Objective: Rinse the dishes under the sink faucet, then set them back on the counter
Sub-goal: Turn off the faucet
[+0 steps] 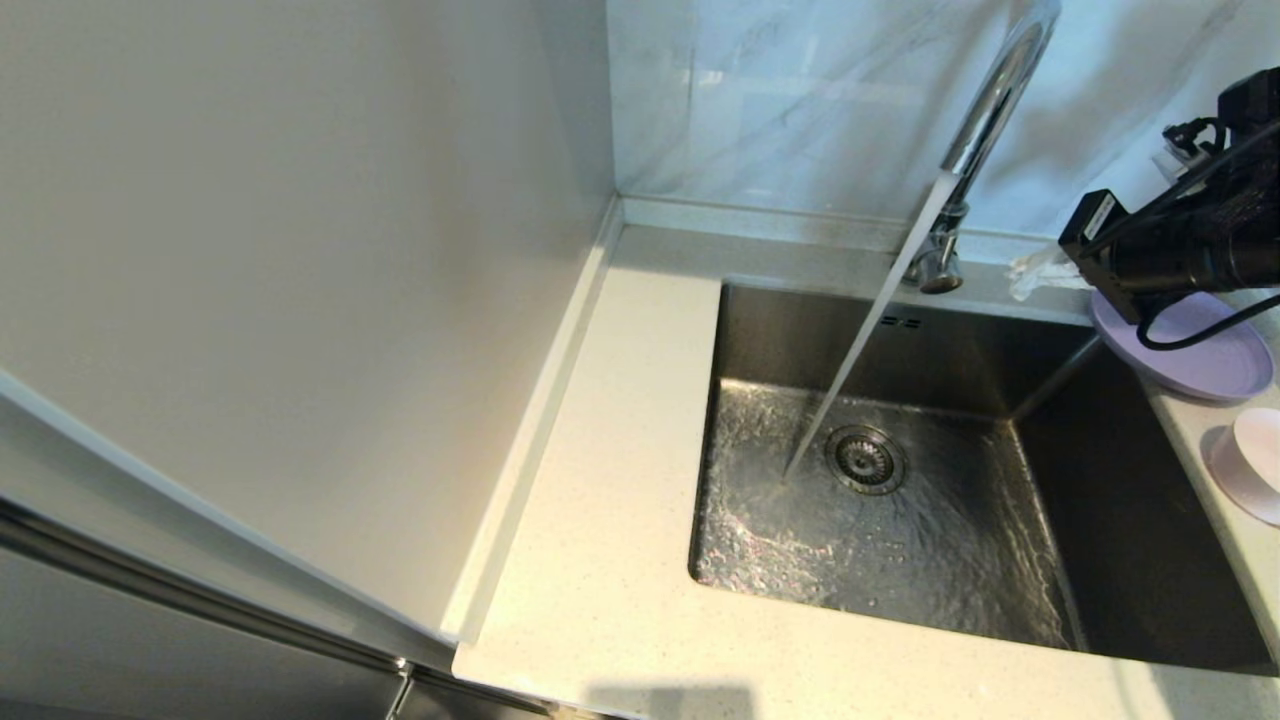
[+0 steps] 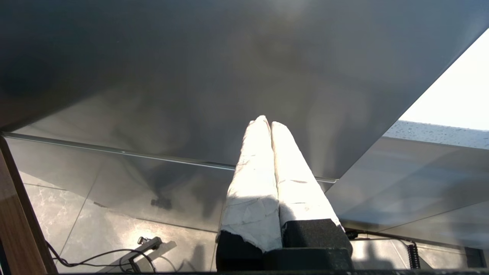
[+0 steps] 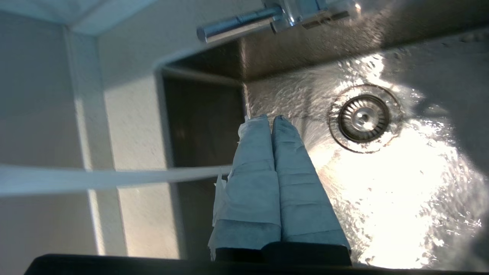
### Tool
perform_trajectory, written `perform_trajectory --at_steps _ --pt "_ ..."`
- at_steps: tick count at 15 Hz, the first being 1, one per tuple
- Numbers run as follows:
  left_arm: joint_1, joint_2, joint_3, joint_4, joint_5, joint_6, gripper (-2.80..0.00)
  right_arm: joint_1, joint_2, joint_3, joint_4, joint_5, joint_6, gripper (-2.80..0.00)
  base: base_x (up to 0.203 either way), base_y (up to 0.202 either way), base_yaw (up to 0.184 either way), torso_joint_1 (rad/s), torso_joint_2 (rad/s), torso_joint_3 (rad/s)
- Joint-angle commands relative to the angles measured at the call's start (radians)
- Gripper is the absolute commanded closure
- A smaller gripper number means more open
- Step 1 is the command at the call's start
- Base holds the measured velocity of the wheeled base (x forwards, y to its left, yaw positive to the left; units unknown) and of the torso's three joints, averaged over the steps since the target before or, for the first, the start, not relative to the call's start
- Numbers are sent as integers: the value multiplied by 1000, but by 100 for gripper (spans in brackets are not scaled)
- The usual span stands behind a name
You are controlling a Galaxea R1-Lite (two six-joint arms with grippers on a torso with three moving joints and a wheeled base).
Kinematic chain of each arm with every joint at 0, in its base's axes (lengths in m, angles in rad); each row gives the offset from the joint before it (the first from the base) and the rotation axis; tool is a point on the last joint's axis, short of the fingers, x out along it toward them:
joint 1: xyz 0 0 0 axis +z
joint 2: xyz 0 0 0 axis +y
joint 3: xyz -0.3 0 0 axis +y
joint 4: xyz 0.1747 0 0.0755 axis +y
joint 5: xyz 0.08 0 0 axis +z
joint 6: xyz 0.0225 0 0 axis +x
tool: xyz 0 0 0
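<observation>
Lavender plate (image 1: 1200,365) sits flat on the counter (image 1: 600,480) at the right rear corner of the sink basin (image 1: 1100,520), its edge slightly overhanging the basin. Right arm hangs directly above it, wrist camera block and black cable crossing over the plate's rear half. Pale pink bowl (image 1: 1262,450) sits nearer along the right counter strip, resting on a small pink saucer (image 1: 1235,480), both clear of the arm.

Right gripper (image 3: 272,119): wrapped fingers (image 3: 252,164) pressed fully together, nothing between them, touching nothing. In the right wrist view it points out over the wet basin, tips between the basin's side wall and the drain strainer (image 3: 363,118).

Faucet (image 1: 985,120) is running: chrome gooseneck, thin stream (image 1: 860,350) landing just beside the strainer, rippled water film across the steel floor. Side lever (image 3: 237,25) is a plain chrome rod.

Left gripper (image 2: 270,124): parked low beside a grey cabinet panel, white-wrapped fingers closed tip to tip, empty.

Counter is cream speckled stone with a low raised rim at the walls. Plate is smooth matte plastic, shallow rimmed round.
</observation>
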Motion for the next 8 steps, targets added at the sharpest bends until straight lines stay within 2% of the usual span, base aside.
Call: perform_trajectory --at_steps 1,3,5,8 --pt "0 0 0 0 1 0 0 10 44 17 -60 22 30 0 0 0 0 0 0 0" --pt "0 0 0 0 0 0 0 40 60 26 -66 29 1 0 0 0 0 0 0 0" --pt "0 0 0 0 1 0 0 60 81 18 -66 29 -71 0 0 0 0 0 0 0" --pt "0 0 0 0 1 0 0 99 105 -21 -68 29 -83 0 0 0 0 0 0 0"
